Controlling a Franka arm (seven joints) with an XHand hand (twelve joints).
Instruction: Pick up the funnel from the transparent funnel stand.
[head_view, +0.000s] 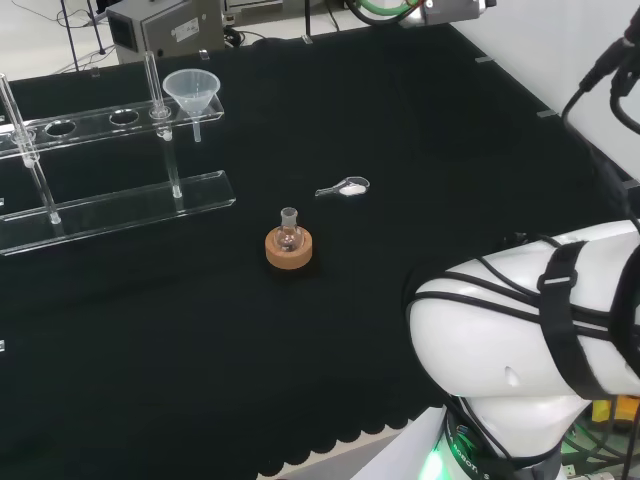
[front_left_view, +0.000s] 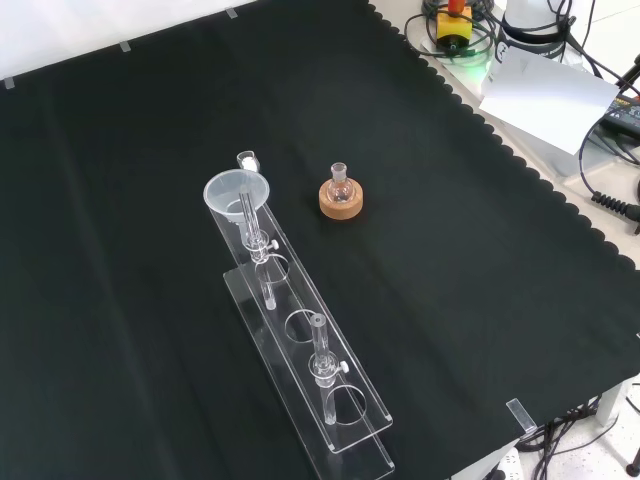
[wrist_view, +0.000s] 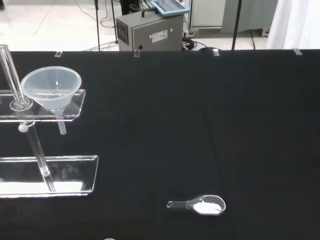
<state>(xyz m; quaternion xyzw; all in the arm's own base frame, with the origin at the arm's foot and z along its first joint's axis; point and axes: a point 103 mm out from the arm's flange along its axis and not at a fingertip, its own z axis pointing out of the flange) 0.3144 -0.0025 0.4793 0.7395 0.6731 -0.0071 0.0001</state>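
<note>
Funnel (head_view: 192, 92) seated in clear stand (head_view: 110, 205), scoop (head_view: 345, 188) holding white powder

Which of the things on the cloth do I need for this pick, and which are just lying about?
For the job:
- funnel, seated in the end hole
- transparent funnel stand

Lying about:
- small flask on its cork ring
- clear scoop with white powder
- grey box beyond the cloth

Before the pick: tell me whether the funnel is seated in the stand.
Seated. The funnel sits upright in the stand's end hole, its stem hanging below.
</note>
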